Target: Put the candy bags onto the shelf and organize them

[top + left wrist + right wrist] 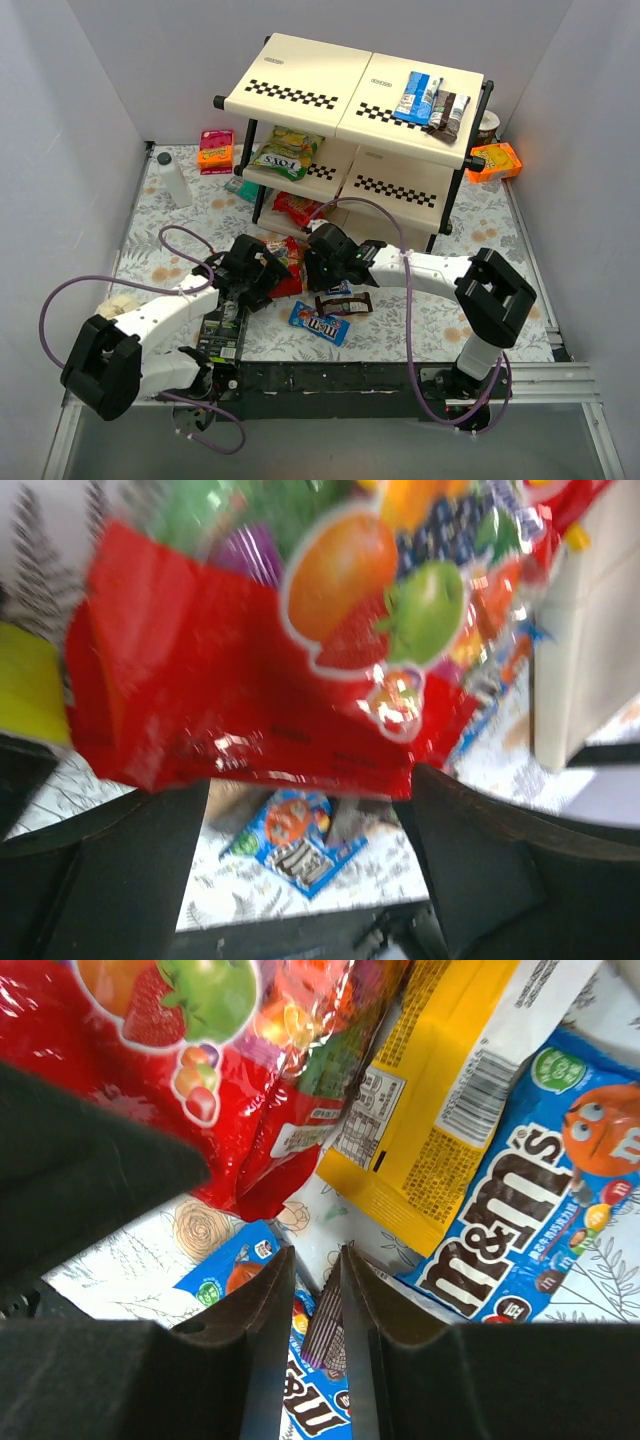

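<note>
Red candy bag (289, 270) lay on the tabletop (190, 225) between the two end effectors, short of the shelf (300, 65) and just in front of its lowest tier. From the left end effector (305, 790) it lay directly ahead. Its near edge sat at the line of the fingertips and its width ran across the opening, spreading past both fingers. The left wrist view was blurred, so contact could not be confirmed. That end effector stood wide open and held nothing.

The right end effector (315, 1255) was drawn almost together, leaving a narrow slit. A dark brown bar (325, 1332) showed through the slit and was judged to be lying beyond the fingers, not gripped. The red bag lay up and to one side of this end effector, not in line with it. The left arm was therefore judged better placed to take it, most likely by pinching an edge.

Close around were a yellow bag (430, 1110) touching the red one, a blue M&M's bag (320, 322) nearer the arm bases, and a black-and-green carton (222, 338) beside the left arm. The right end effector stood just beside the bag and could obstruct a lift towards the shelf.
</note>
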`<state>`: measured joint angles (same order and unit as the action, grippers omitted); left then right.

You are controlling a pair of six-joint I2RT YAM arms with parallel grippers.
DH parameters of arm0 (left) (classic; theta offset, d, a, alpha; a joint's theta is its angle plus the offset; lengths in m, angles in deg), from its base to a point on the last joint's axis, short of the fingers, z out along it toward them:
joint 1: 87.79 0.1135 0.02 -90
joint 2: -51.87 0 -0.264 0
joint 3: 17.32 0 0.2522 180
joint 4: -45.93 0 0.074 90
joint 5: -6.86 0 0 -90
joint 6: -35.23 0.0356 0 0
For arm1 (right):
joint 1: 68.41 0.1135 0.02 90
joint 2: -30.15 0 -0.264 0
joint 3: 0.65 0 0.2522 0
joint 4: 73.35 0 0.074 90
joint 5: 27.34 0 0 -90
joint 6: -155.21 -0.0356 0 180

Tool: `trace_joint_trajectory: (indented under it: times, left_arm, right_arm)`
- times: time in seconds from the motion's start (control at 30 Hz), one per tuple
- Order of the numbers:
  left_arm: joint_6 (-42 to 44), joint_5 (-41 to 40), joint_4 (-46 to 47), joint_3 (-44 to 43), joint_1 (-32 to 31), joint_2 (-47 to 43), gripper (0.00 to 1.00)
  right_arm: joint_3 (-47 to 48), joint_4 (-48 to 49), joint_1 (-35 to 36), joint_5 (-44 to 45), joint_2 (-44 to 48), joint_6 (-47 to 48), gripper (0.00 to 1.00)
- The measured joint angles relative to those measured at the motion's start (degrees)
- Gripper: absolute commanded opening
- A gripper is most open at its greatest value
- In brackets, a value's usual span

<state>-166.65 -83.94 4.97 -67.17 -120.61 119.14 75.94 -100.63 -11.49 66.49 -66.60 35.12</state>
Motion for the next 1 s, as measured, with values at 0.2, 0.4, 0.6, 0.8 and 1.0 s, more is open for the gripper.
trace_joint_trajectory:
  times: [0.2,0.4,0.6,0.8,1.0]
  left_arm:
    - [-0.02,-3.34,0.48,-0.7,1.29,3.34,0.78]
    - [0.33,-4.35,3.21,-1.14,5.66,6.19,0.79]
    - [1.53,-4.31,5.79,-1.16,11.67,7.96,0.71]
    - [2.82,-3.28,8.66,-1.33,13.6,9.14,0.86]
    - [0.5,-1.05,15.67,1.97,13.31,8.15,0.89]
  right_arm:
    - [-0.63,0.33,0.07,-1.07,0.42,0.17,0.36]
    - [-4.92,-0.33,0.09,-1.09,5.2,0.11,0.37]
    - [-5.53,-0.52,0.09,-0.9,8.48,0.09,0.37]
    - [-5.57,-1.31,0.09,-0.33,8.96,0.09,0.37]
    - [-6.29,-2.45,0.09,0.68,9.38,0.02,0.37]
